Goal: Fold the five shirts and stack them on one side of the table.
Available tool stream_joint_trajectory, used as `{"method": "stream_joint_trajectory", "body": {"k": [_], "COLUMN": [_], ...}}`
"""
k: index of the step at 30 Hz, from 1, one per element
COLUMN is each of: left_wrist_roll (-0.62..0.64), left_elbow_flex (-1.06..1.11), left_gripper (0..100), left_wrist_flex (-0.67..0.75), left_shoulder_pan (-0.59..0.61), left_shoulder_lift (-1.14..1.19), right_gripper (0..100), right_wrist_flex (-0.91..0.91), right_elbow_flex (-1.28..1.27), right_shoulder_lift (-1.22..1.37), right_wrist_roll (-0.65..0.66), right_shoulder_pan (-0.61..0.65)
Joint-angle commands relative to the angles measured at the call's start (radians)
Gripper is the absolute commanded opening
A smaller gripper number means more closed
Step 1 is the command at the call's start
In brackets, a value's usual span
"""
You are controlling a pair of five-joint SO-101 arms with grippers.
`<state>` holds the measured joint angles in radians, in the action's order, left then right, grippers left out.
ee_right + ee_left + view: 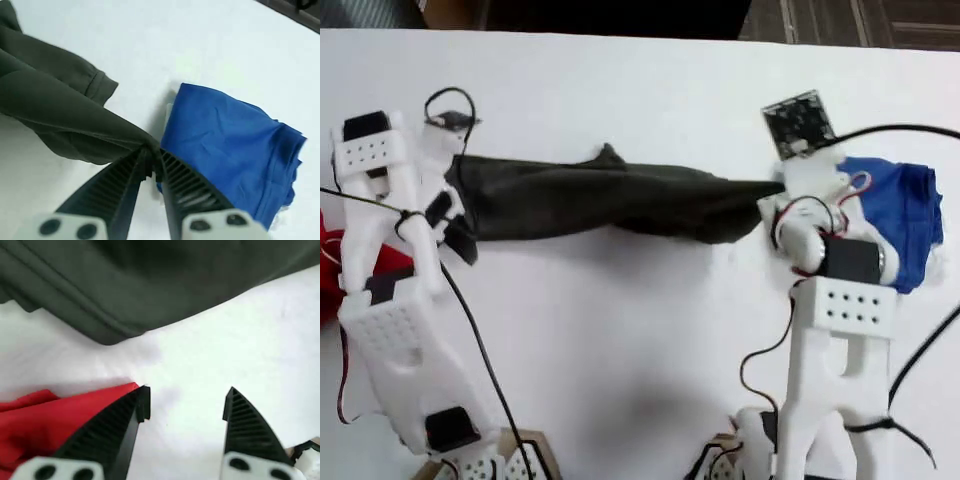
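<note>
Shirt [610,200] of dark cloth stretched across the upper middle of the high view.
Its right end is pinched in the right gripper [152,155], beside a blue shirt [905,215]; the left gripper [187,392] is held spread wide at its left end, near a red shirt [50,420].

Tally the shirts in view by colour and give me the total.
dark shirt: 1
blue shirt: 1
red shirt: 1
Total: 3
</note>
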<state>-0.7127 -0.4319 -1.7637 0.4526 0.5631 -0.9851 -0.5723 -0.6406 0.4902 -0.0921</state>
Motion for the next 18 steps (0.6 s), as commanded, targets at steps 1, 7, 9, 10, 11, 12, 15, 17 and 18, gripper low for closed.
{"method": "stream_joint_trajectory", "body": {"k": [1, 7, 9, 10, 11, 12, 15, 17, 18], "left_wrist_roll": [-0.034, -0.072, -0.040, -0.017, 0.002, 0.018, 0.057, 0.077, 0.080], "left_elbow_flex": [-0.012, 0.076, 0.117, 0.137, 0.154, 0.171, 0.189, 0.176, 0.165], "left_gripper": [26, 26, 26, 26, 26, 26, 26, 26, 26], "left_wrist_flex": [-0.017, 0.044, 0.107, 0.146, 0.190, 0.239, 0.390, 0.456, 0.477], "left_shoulder_pan": [-0.031, -0.146, -0.178, -0.190, -0.201, -0.207, -0.203, -0.183, -0.172], "left_shoulder_lift": [-0.094, -0.106, -0.101, -0.098, -0.094, -0.086, -0.044, -0.006, 0.017], "right_gripper": [2.2, 2.2, 2.2, 2.2, 2.2, 2.2, 2.2, 2.2, 2.2], "right_wrist_flex": [0.105, 0.272, 0.308, 0.318, 0.328, 0.338, 0.346, 0.340, 0.340], "right_elbow_flex": [-0.014, -0.132, -0.149, -0.150, -0.149, -0.149, -0.150, -0.157, -0.158], "right_shoulder_lift": [-0.053, 0.007, 0.028, 0.036, 0.045, 0.048, 0.059, 0.059, 0.059], "right_wrist_roll": [-0.005, -0.003, -0.003, -0.003, -0.003, -0.003, -0.003, -0.003, -0.003], "right_shoulder_pan": [-0.067, -0.070, -0.070, -0.070, -0.064, -0.053, -0.018, 0.001, 0.005]}}
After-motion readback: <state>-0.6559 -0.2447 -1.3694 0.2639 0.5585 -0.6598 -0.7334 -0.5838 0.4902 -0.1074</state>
